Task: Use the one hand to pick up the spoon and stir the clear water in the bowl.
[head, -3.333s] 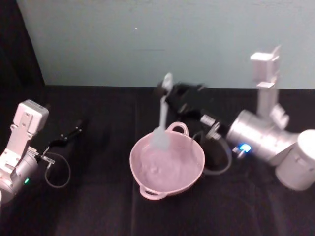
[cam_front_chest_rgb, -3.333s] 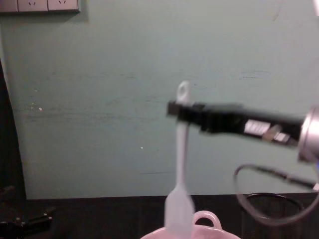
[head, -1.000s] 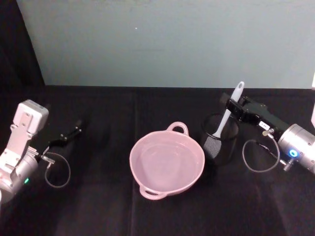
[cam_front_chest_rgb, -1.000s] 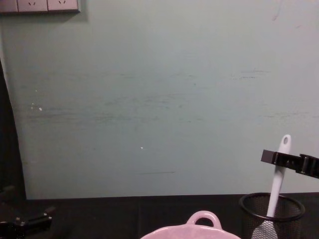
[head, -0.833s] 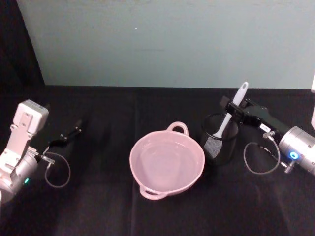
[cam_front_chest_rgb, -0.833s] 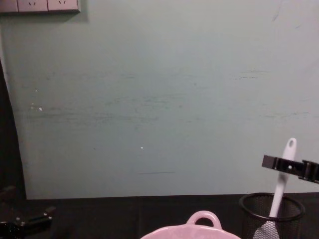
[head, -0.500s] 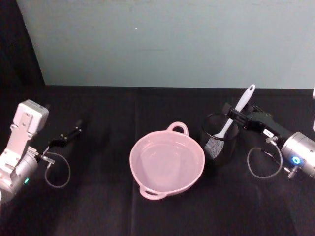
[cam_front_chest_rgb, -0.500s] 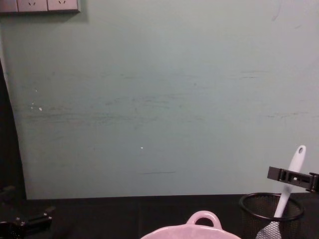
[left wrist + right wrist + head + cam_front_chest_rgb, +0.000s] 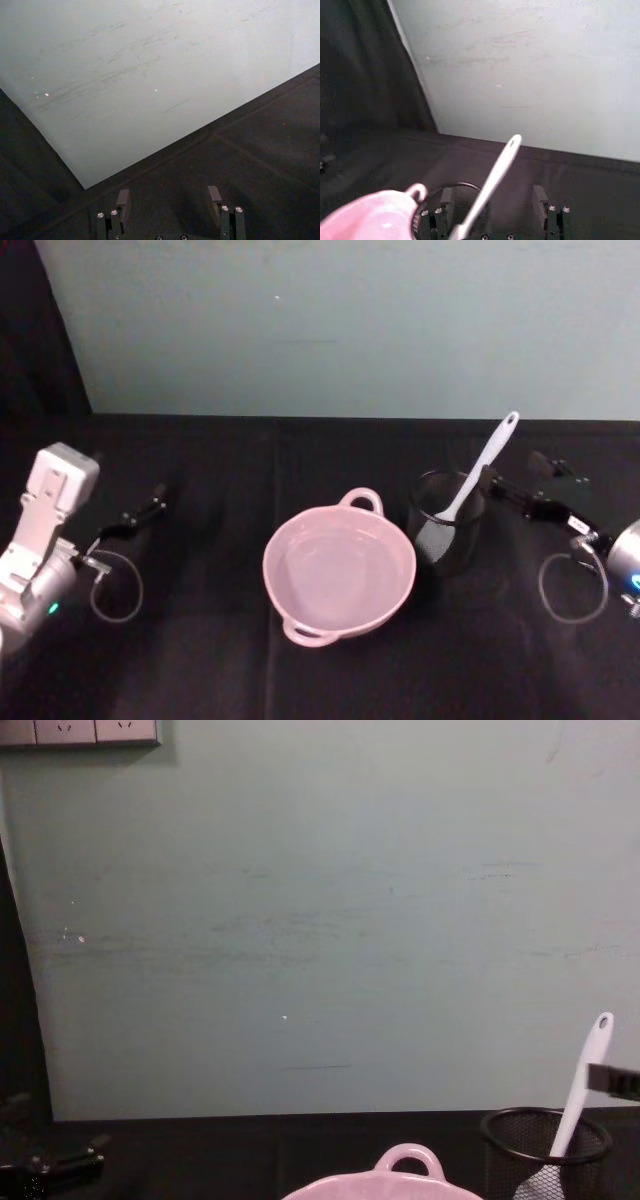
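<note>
In the head view the pale pink bowl [image 9: 339,572] sits in the middle of the black table [image 9: 220,660], one loop handle on its far rim and one on its near rim, its inside glossy. Just beside it on the robot's right stands a black wire-mesh cup [image 9: 446,534], and the white spoon [image 9: 474,481] rests in that cup, paddle head down inside, handle leaning out over the rim toward the right with the oval hole at its upper end. The right gripper [image 9: 512,491] is raised above the table near the cup, its black fingers spread and clear of the handle, gripping nothing; a thin grey cable [image 9: 572,589] loops beside its silver wrist. The left gripper [image 9: 148,508] is parked far on the left side of the table, well apart from the bowl.

The left wrist view looks over bare black cloth toward the pale wall [image 9: 150,60]; the two fingers [image 9: 123,199] stand spread apart with nothing between them.

In the right wrist view the spoon's handle slants up between the released fingers [image 9: 538,194] without touching either, the mesh cup's rim lies under it, and the bowl's loop handle shows beside the cup.

The chest view shows the bowl's far handle, the cup, and the spoon leaning out of it; the tip of the right gripper sits just beside the handle
</note>
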`<state>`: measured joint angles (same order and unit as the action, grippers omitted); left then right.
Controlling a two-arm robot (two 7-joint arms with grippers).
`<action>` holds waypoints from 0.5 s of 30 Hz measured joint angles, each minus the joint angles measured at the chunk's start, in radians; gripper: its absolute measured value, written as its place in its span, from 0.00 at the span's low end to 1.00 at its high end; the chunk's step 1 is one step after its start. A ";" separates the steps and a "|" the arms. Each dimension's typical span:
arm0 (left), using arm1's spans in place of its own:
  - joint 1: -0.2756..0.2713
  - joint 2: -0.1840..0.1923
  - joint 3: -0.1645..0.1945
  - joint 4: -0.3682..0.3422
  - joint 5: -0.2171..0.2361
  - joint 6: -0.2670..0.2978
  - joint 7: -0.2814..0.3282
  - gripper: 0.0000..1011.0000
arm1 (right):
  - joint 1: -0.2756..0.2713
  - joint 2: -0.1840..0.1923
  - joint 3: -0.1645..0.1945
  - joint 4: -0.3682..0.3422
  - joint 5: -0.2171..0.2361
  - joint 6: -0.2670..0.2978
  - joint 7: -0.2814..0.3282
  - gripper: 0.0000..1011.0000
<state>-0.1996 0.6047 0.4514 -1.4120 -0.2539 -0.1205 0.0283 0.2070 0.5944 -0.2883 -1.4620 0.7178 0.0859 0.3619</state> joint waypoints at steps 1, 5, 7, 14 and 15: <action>0.000 0.000 0.000 0.000 0.000 0.000 0.000 0.99 | -0.009 0.010 0.004 -0.019 -0.014 0.002 -0.016 0.99; 0.000 0.000 0.000 0.000 0.000 0.000 0.000 0.99 | -0.043 0.057 0.011 -0.094 -0.114 0.012 -0.109 0.99; 0.000 0.000 0.000 0.000 0.000 0.000 0.000 0.99 | -0.050 0.076 0.002 -0.127 -0.195 0.019 -0.174 0.99; 0.000 0.000 0.000 0.000 0.000 0.000 0.000 0.99 | 0.000 0.081 -0.083 -0.132 -0.454 0.045 -0.317 0.99; 0.000 0.000 0.000 0.000 0.000 0.000 0.000 0.99 | 0.010 0.073 -0.093 -0.118 -0.474 0.044 -0.324 0.99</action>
<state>-0.1995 0.6047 0.4514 -1.4120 -0.2539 -0.1205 0.0283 0.2175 0.6674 -0.3812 -1.5800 0.2443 0.1294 0.0381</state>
